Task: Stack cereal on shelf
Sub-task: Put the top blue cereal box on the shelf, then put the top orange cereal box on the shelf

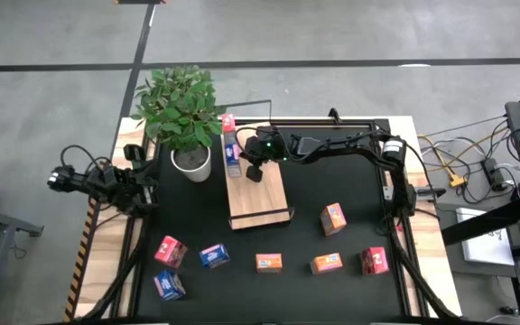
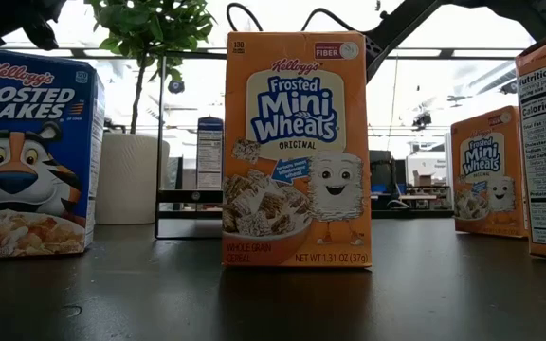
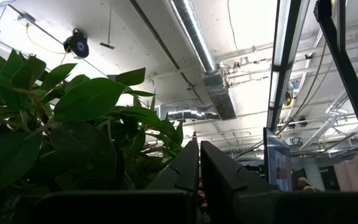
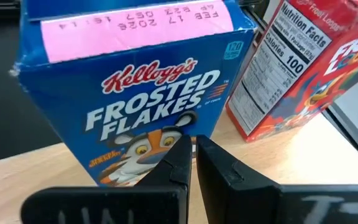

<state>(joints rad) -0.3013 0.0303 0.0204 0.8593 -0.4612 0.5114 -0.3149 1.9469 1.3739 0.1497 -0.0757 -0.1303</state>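
The shelf (image 1: 258, 203) is laid on the black bench (image 1: 332, 181), near the middle, next to a plant (image 1: 181, 106) in a white pot (image 1: 192, 162). Two small cereal boxes are seen standing at the far end of the shelf, a blue one (image 1: 234, 161) and a red one (image 1: 227, 124) just behind it. In the right wrist view the blue one is shown as a Frosted Flakes box (image 4: 135, 93), with the red box (image 4: 297, 68) beside it on the light wood.

The right gripper (image 1: 254, 168) is held over the far end of the shelf, right next to the blue box. Its fingers (image 4: 179, 162) are pressed shut together and nothing is held between them.

The left gripper (image 1: 143, 176) is parked at the left edge of the bench, close to the plant. Its fingers (image 3: 188, 165) are shut tight too, and nothing is held. Green leaves (image 3: 73, 118) are seen right beside them.

More cereal boxes are left on the bench, near the front. A pink-red one (image 1: 170, 251), two blue ones (image 1: 214, 256) (image 1: 169, 285), two orange ones (image 1: 269, 262) (image 1: 327, 263) and a red one (image 1: 375, 261) are spread out in a loose row. One more orange box (image 1: 333, 218) is set a little farther back, to the right of the shelf. In the low view an orange Mini-Wheats box (image 2: 297, 152) is seen standing up straight
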